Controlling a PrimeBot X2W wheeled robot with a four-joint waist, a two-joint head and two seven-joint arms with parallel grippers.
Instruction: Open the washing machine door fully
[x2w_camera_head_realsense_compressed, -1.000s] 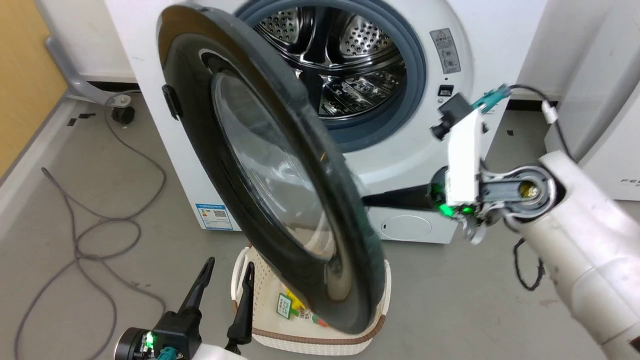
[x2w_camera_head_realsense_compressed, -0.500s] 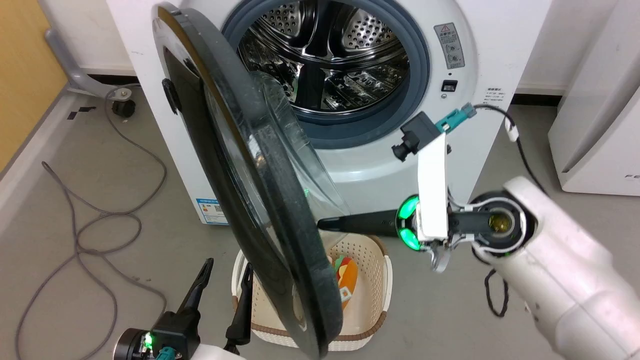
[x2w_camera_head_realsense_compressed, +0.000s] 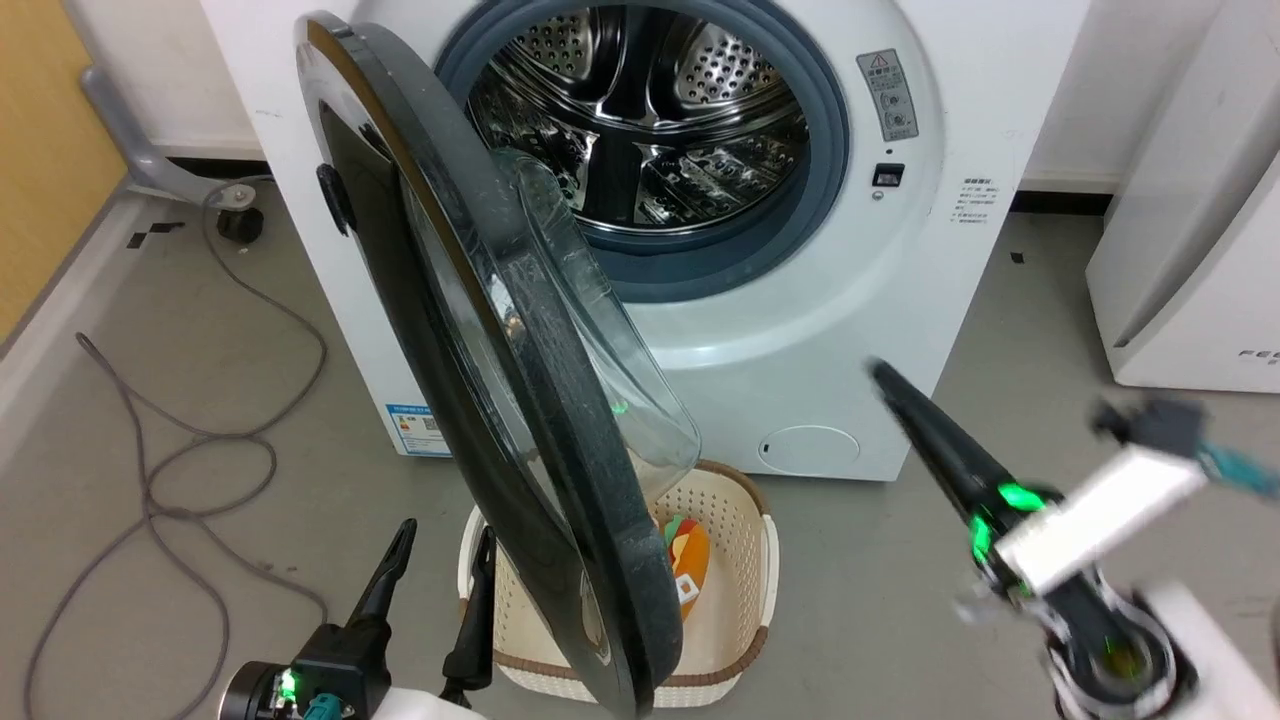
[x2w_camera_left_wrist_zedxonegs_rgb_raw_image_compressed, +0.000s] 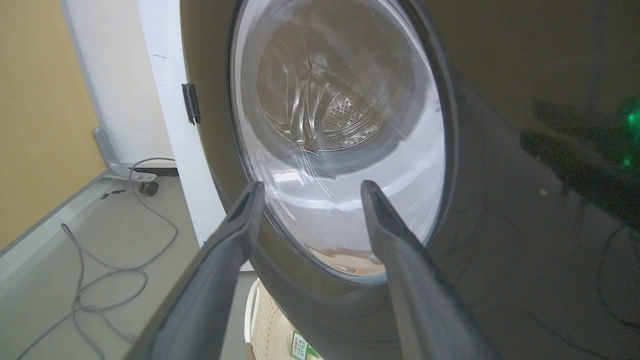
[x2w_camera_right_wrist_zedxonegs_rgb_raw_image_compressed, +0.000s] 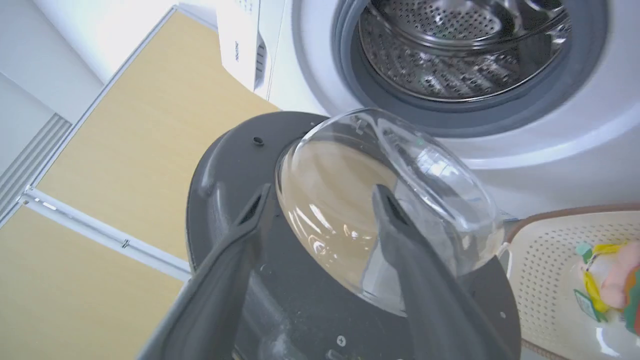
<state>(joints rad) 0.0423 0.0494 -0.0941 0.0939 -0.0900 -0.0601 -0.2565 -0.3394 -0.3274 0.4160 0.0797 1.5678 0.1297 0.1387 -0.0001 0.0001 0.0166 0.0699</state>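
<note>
Head view: the washing machine door (x2w_camera_head_realsense_compressed: 570, 420) stands half-swung off the washing machine (x2w_camera_head_realsense_compressed: 800, 330), edge-on, inner face toward the spread, empty right hand (x2w_camera_right_wrist_zedxonegs_rgb_raw_image_compressed: 322, 195), glossy face just beside the spread, empty left hand (x2w_camera_head_realsense_compressed: 446, 530).

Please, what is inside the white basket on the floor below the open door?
In the basket lies an orange and yellow item. The washing machine door covers the basket's left part, but the right wrist view shows a yellow and pink item there.
</note>
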